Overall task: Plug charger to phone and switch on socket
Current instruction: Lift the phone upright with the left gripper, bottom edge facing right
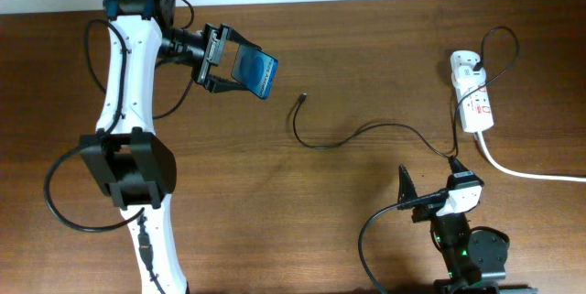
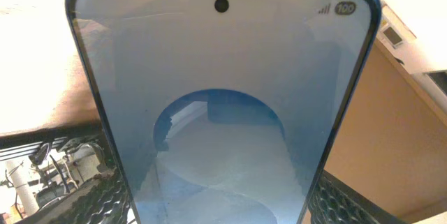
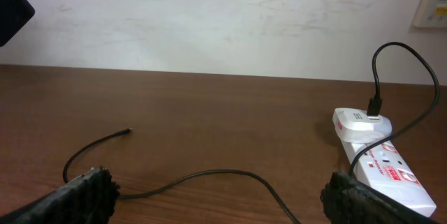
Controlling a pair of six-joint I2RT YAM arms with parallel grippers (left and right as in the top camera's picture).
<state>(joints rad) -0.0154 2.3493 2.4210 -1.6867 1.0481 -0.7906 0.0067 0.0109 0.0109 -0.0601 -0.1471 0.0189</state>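
Note:
My left gripper (image 1: 222, 59) is shut on the phone (image 1: 257, 72) and holds it tilted above the table at the upper left. The phone's blue screen fills the left wrist view (image 2: 220, 98), with my finger pads at its lower edges. The charger's thin black cable (image 1: 366, 129) lies on the table, and its free plug tip (image 1: 302, 98) is right of the phone and apart from it. The cable runs to a white block plugged into the white socket strip (image 1: 476, 102) at the far right. My right gripper (image 1: 430, 177) is open and empty near the front edge, over the cable (image 3: 230, 174), with the socket (image 3: 387, 172) to its right.
The socket's thick white cord (image 1: 526, 173) runs off the right edge. Black robot wires loop around the left arm (image 1: 128, 147). A pale wall stands behind the table's far edge (image 3: 209, 21).

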